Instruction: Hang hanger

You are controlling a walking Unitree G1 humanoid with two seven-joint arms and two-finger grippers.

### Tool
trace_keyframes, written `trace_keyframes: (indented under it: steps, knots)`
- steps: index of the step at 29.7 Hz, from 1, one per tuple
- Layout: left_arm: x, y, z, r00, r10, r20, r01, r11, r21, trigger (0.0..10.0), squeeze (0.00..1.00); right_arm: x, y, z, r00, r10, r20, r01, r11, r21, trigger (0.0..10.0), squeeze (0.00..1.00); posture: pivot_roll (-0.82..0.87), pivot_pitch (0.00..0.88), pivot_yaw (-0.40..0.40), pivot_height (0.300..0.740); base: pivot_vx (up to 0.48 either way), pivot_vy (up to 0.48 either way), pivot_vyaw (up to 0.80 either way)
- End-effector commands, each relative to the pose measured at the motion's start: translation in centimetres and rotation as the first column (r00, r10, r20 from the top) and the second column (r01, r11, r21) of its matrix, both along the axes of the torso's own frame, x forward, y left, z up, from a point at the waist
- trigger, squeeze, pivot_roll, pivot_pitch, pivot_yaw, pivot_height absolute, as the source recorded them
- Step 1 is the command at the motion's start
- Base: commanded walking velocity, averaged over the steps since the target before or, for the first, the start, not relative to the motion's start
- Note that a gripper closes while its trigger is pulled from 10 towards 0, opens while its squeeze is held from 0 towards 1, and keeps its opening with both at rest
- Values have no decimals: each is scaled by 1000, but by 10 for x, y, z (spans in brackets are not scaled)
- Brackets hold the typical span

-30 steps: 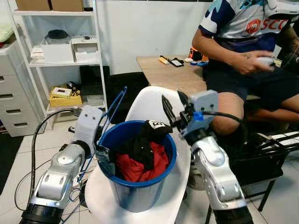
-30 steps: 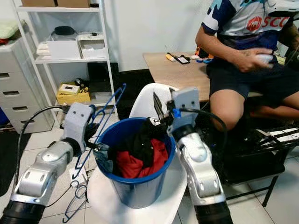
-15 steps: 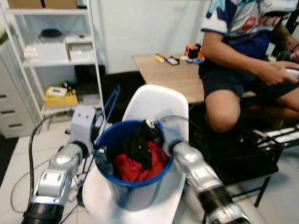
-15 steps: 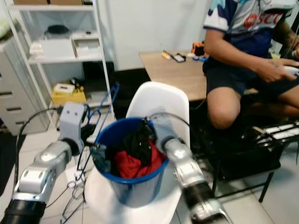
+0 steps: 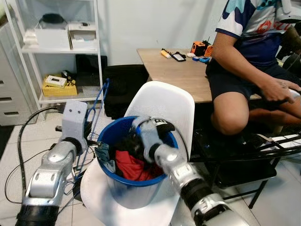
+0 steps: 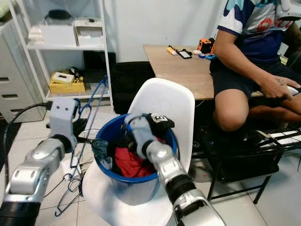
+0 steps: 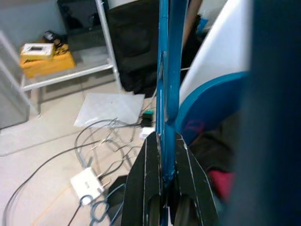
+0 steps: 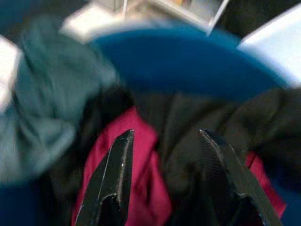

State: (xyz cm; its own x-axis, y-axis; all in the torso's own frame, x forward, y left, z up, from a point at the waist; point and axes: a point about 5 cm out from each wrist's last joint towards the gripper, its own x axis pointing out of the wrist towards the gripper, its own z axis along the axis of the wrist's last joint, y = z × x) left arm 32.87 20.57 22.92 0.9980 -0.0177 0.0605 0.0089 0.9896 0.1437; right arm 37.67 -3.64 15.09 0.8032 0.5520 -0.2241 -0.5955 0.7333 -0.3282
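Robot at a blue bucket (image 5: 123,188) of clothes standing on a white chair (image 5: 162,104). The left gripper (image 7: 164,186), just beside the bucket's left rim, has its two fingers pinched together on the blue hanger (image 5: 97,111), which stands roughly upright with its wire rising above the gripper; more hangers lie on the floor (image 6: 70,181) below. The right gripper (image 8: 165,155) reaches down into the bucket with its fingers spread apart, holding nothing, poised over a black garment (image 8: 188,117) that lies on a red garment (image 5: 131,167); a teal cloth (image 6: 99,147) drapes at the near-left rim.

Behind the chair a person (image 5: 256,52) sits at a worktop (image 5: 174,73) scattered with small items; a white shelf (image 5: 61,49) stands to the left.

Progress, as judged: the hanger is secured, but no garment is lifted or threaded on it, and no rail or hook for hanging is visible. What seems to remain is closing on the black garment, drawing it out, fitting it to the hanger, and hanging it up. The task looks to be at an early stage.
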Motion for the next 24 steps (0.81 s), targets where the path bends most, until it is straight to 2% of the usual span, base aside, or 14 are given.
trace_keyframes:
  steps: [1, 3, 5, 6, 8, 10, 13, 14, 15, 17, 18, 21, 22, 24]
  knots:
    - [-3, 5, -2, 1000, 18, -11, -18, 1000, 9, 10000, 0, 0, -2, -3, 1000, -2, 15, 2, 1000, -19, 10000, 0, 100, 265, -103, 740, 0, 0, 0]
    - [-4, 6, -1, 1000, 20, -13, -20, 1000, 11, 10000, 0, 2, -11, -5, 1000, -23, 20, 24, 999, -39, 10000, 0, 113, 285, -89, 740, 0, 0, 0]
    - [-7, 11, 2, 1000, 18, -20, -18, 1000, 25, 10000, 0, 11, -44, -4, 992, -124, 0, 123, 992, -24, 10000, 0, 115, 298, -50, 740, 0, 0, 0]
    - [-7, 11, 2, 1000, 18, -20, -18, 1000, 25, 10000, 0, 11, -44, -4, 992, -124, 0, 123, 992, -24, 10000, 0, 115, 298, -50, 740, 0, 0, 0]
    - [-6, 14, 7, 1000, 10, -24, -9, 999, 40, 10000, 0, 16, -66, -4, 982, -183, -47, 184, 983, 20, 10000, 0, 128, 302, -33, 740, 0, 0, 0]
    - [-5, 16, 10, 1000, 1, -25, 0, 998, 56, 10000, 0, 16, -74, -6, 977, -187, -105, 195, 978, 75, 10000, 0, 144, 307, -18, 740, 0, 0, 0]
    - [-4, 17, 12, 1000, 0, -27, 2, 998, 63, 10000, 0, 15, -74, -7, 976, -171, -135, 186, 976, 112, 10000, 0, 144, 307, -18, 740, 0, 0, 0]
    - [-5, 19, 15, 1000, -1, -26, 3, 998, 69, 10000, 0, 14, -67, -3, 982, -105, -156, 137, 967, 213, 10000, 0, 170, 313, -2, 740, 0, 0, 0]
    - [-5, 19, 15, 1000, -1, -26, 3, 998, 69, 10000, 0, 14, -67, -3, 982, -105, -156, 137, 967, 213, 10000, 0, 170, 313, -2, 740, 0, 0, 0]
    - [-7, 21, 17, 1000, -1, -28, 3, 997, 80, 10000, 0, 12, -55, 6, 988, 6, -153, 48, 936, 348, 10000, 0, 177, 311, 8, 740, 0, 0, 0]
    - [-8, 22, 18, 1000, 0, -29, 2, 996, 85, 10000, 0, 11, -50, 8, 989, 48, -143, 9, 928, 372, 10000, 0, 179, 312, 10, 740, 0, 0, 0]
    - [-9, 23, 19, 999, 1, -34, 2, 996, 89, 10000, 0, 10, -46, 9, 988, 74, -133, -19, 929, 370, 10000, 0, 181, 313, 12, 740, 0, 0, 0]
    - [-10, 23, 20, 999, -1, -39, 4, 996, 93, 10000, 0, 10, -45, 1, 993, 14, -119, 19, 963, 269, 10000, 0, 186, 315, 18, 740, 0, 0, 0]
    - [-10, 23, 20, 999, -1, -39, 4, 996, 93, 10000, 0, 10, -45, 1, 993, 14, -119, 19, 963, 269, 10000, 0, 186, 315, 18, 740, 0, 0, 0]
